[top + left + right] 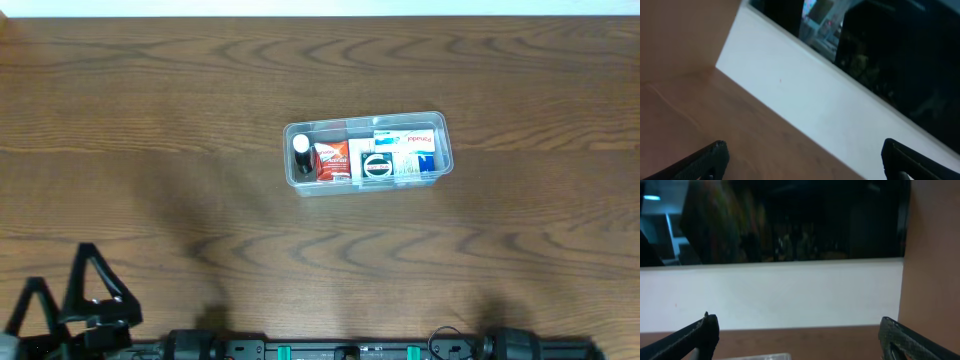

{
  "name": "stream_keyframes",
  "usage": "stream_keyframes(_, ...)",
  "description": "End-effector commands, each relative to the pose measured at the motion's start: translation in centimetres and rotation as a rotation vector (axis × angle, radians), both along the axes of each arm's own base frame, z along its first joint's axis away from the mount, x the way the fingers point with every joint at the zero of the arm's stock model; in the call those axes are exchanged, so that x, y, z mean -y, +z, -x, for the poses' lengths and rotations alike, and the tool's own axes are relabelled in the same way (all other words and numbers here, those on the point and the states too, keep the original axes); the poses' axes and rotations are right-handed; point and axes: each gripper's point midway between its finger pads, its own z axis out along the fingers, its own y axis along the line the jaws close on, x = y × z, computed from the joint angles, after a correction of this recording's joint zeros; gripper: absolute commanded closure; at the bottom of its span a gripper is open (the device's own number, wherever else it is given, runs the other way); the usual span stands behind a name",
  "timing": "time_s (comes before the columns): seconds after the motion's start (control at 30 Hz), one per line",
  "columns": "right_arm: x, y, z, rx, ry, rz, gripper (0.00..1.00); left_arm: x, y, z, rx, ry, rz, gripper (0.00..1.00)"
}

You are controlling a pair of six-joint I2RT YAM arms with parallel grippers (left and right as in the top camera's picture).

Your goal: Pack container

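dark wood-grain bench (150, 120) fills the overhead view, with a pale wall along its far edge. the container (447, 145) stands a little right of the middle, long side running left to right, well apart from both arms. it is already stocked. a small dark bottle (302, 152) with a white cap is at its left end, and a red box (332, 160) sits beside that. next comes a black-and-white box (377, 165), then white and blue boxes (410, 145) filling the right part. nothing loose shows on the bench around it.

the left end effector (804, 145) sits high at the near left corner, pointing out across the bench toward the wall. its fingers are spread wide with nothing between them. the right end effector (797, 321) is barely in the overhead view. its own camera shows both fingers just as wide apart and empty, facing the wall and a dark window above it.

judging by this, the packing looks to be at its tail end, or done. every item in sight lies inside the tub, and neither arm is near it. no lid or further item is visible. any next move would first call for finding something left to add, then a long reach forward from the near edge to the container.
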Motion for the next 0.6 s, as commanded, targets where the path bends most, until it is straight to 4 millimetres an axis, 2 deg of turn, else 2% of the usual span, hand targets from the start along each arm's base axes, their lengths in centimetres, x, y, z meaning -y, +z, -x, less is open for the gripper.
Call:
stream_keyframes(0.0, 0.1, -0.1, 1.4, 0.035, -0.012, 0.004, 0.01, 1.4, -1.2, 0.1, -0.018, -0.084, -0.001, 0.02)
stream_keyframes(0.17, -0.2, -0.2, 3.3, 0.090, -0.012, 0.011, 0.01, 2.4, -1.7, 1.4, -0.009, -0.146, -0.025, 0.02)
stream_keyframes(0.43, -2.3, 1.0, 7.1, 0.220, 0.085, 0.048, 0.01, 2.7, -1.3, 5.6, 0.113, -0.163, -0.093, 0.02)
stream_keyframes(0.57, -2.3, 1.0, 7.5, 0.232, 0.082, 0.049, 0.01, 2.7, -2.0, 7.2, 0.140, -0.162, -0.094, 0.02)
